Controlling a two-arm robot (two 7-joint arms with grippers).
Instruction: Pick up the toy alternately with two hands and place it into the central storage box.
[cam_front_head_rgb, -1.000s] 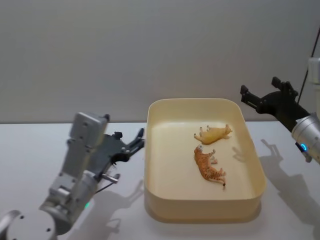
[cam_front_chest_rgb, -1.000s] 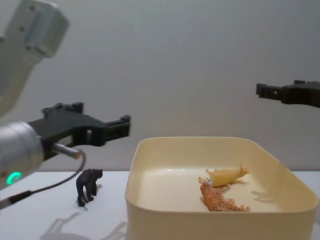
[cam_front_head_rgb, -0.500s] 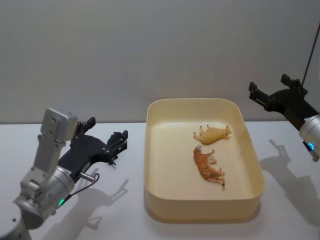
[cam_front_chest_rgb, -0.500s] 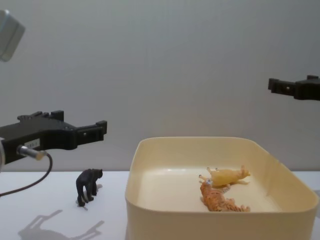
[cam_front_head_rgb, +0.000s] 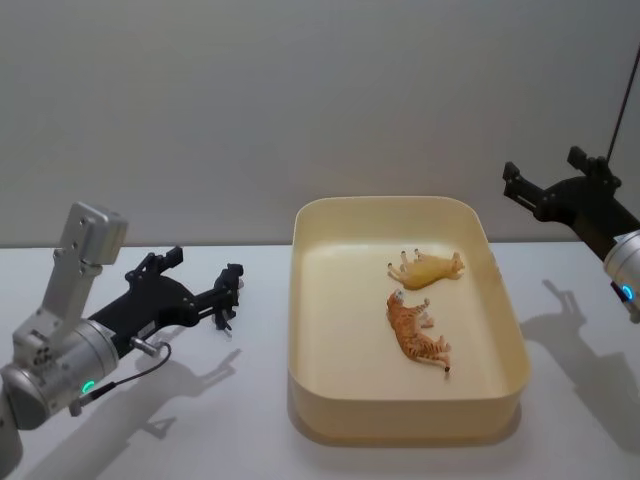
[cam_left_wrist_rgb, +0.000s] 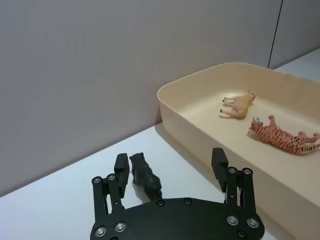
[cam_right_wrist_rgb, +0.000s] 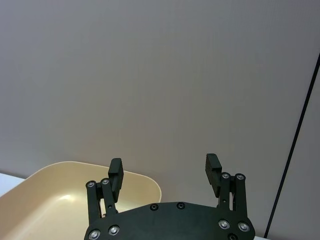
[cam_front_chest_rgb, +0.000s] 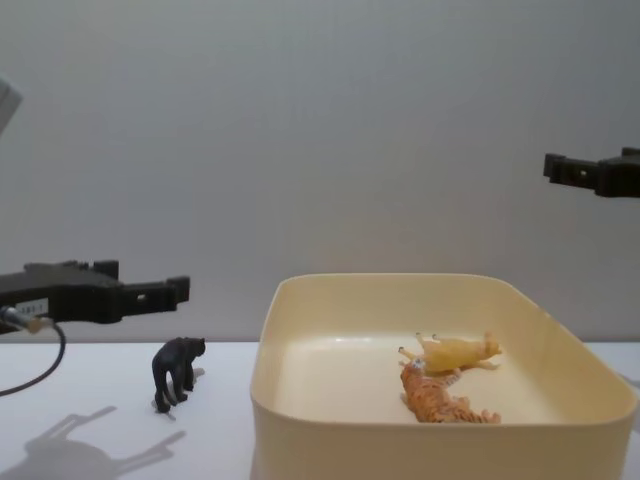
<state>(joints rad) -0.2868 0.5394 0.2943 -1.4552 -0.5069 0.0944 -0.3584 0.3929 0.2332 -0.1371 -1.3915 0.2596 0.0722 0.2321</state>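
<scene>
Bare white table against a plain grey wall

The table (cam_front_head_rgb: 250, 440) is smooth, white and matte, and meets the wall (cam_front_head_rgb: 300, 100) along a straight line at its far edge. A thin dark line (cam_front_head_rgb: 624, 105) runs slanting down the wall at the far right. Soft grey shadows (cam_front_head_rgb: 575, 335) lie on the table on both sides.

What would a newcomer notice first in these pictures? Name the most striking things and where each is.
A big cream storage box sits in the middle of the table, a striped tiger and a yellow animal lying inside. Left of the box a small black animal stands under the open left claw; the open right claw hangs high on the right.
</scene>
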